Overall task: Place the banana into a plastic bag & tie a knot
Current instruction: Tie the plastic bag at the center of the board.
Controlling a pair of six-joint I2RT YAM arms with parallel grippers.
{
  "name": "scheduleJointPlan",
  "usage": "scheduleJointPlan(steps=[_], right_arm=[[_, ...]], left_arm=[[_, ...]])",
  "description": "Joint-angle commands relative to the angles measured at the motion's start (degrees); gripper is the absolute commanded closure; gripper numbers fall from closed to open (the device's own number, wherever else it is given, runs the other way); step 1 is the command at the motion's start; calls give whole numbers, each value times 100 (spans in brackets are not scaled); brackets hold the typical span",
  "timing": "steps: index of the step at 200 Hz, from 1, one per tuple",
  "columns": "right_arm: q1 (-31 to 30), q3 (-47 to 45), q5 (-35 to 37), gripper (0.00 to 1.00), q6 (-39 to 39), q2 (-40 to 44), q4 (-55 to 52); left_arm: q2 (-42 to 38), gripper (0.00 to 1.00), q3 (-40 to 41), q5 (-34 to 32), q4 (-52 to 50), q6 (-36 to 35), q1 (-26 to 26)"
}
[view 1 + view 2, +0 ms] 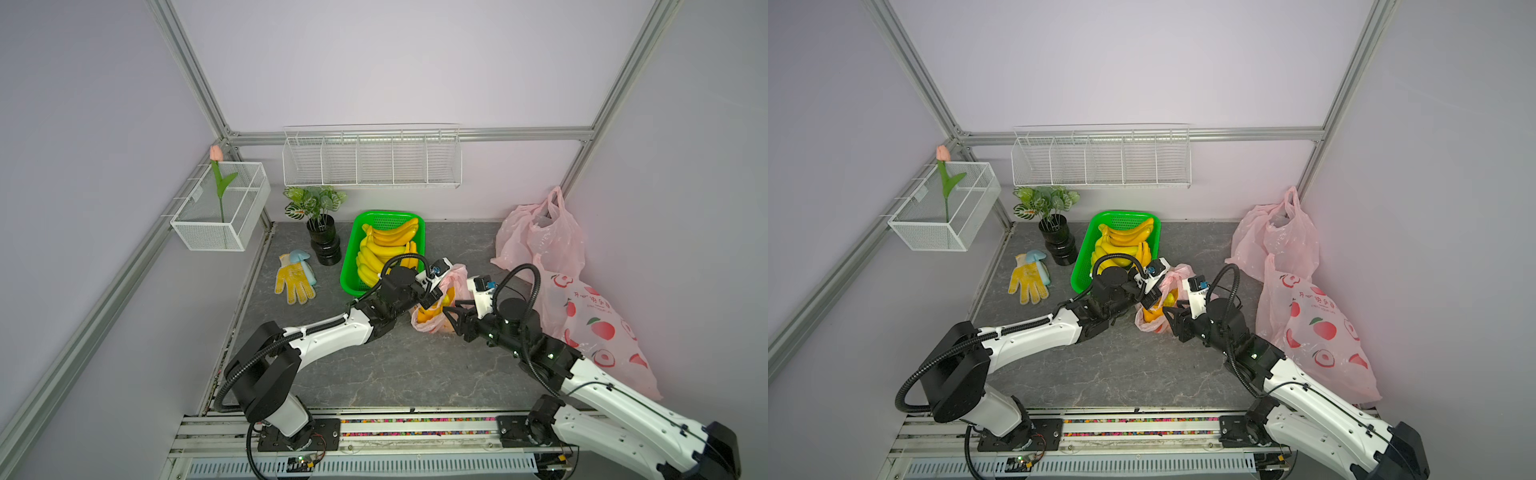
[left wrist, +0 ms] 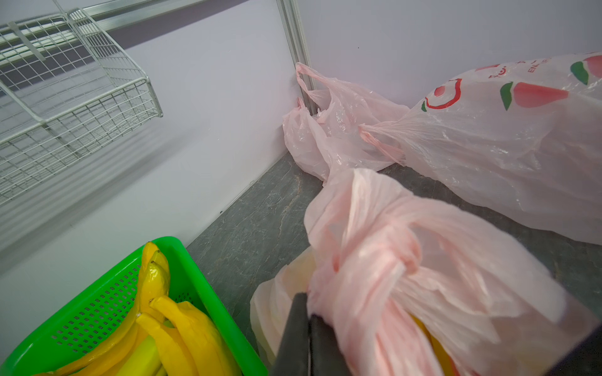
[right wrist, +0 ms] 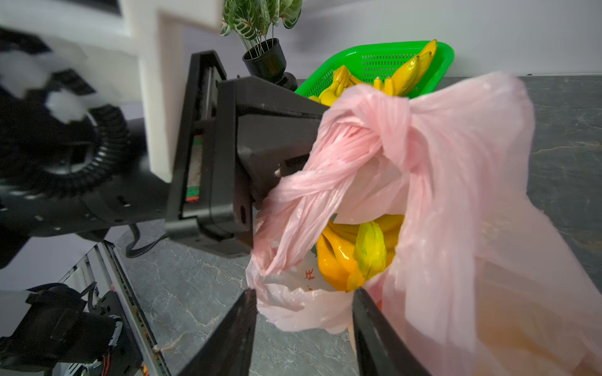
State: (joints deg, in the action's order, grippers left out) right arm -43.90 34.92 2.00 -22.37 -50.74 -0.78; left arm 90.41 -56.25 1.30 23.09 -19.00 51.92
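A small pink plastic bag (image 1: 428, 324) (image 1: 1148, 326) lies on the grey tabletop between my two arms. A yellow banana (image 3: 342, 257) (image 1: 432, 312) shows through its mouth. The bag's handles (image 3: 368, 130) are twisted and looped round each other above it. My left gripper (image 2: 308, 312) (image 1: 430, 296) is shut on a twisted handle strand (image 3: 303, 185) of the bag (image 2: 391, 260). My right gripper (image 3: 304, 299) (image 1: 451, 316) is open at the bag's near side. Its two fingers straddle the bag's lower edge (image 3: 303, 309) without clamping it.
A green basket (image 1: 347, 266) (image 2: 208, 280) full of bananas stands just behind the left gripper. Two larger pink bags (image 1: 540, 237) (image 1: 594, 328) fill the right corner. A yellow glove (image 1: 293, 278) and a black plant pot (image 1: 324, 247) are at the back left.
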Motion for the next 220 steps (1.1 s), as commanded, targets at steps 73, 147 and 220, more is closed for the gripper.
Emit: scheduleJointPlan(steps=[73, 147, 220], right_arm=[[147, 282, -266, 48, -452, -839, 1067], [294, 303, -32, 92, -311, -956, 752], [1078, -162, 940, 93, 47, 110, -717]], left_arm=[[-162, 100, 44, 13, 137, 108, 13], [-184, 100, 70, -197, 140, 279, -13], [-392, 100, 295, -233, 168, 529, -305]])
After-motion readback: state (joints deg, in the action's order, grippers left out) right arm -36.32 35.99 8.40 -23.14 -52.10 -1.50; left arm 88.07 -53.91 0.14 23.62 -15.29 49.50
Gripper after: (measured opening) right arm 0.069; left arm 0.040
